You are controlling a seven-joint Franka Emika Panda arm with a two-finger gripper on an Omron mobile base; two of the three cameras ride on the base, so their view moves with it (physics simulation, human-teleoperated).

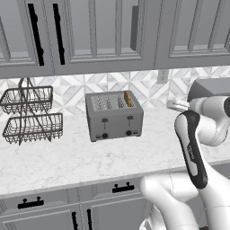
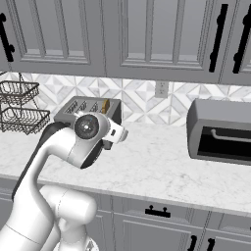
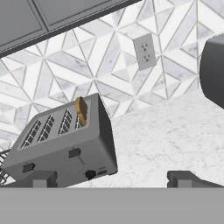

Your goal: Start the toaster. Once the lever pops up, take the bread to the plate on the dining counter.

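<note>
The brushed-grey toaster (image 1: pixel 114 117) stands on the marble counter against the tiled wall. Its two black levers (image 1: pixel 104 120) sit high on the front, above two black knobs. The bread (image 1: pixel 128 99), tan with a golden crust, stands upright in the rightmost slot and pokes out of the top; the hand view shows that bread (image 3: pixel 81 111) too. My gripper (image 3: pixel 113 180) is open, with its fingertips (image 3: pixel 43 178) wide apart. It hovers right of the toaster (image 3: pixel 65 144), apart from it, and holds nothing. The plate and the dining counter are out of view.
A dark-grey box oven (image 2: pixel 220 130) sits on the counter to the right. A two-tier wire basket rack (image 1: pixel 29 114) stands left of the toaster. A wall outlet (image 3: pixel 144 51) is on the backsplash. Grey cabinets hang above, and bare marble (image 1: pixel 67 157) lies in front.
</note>
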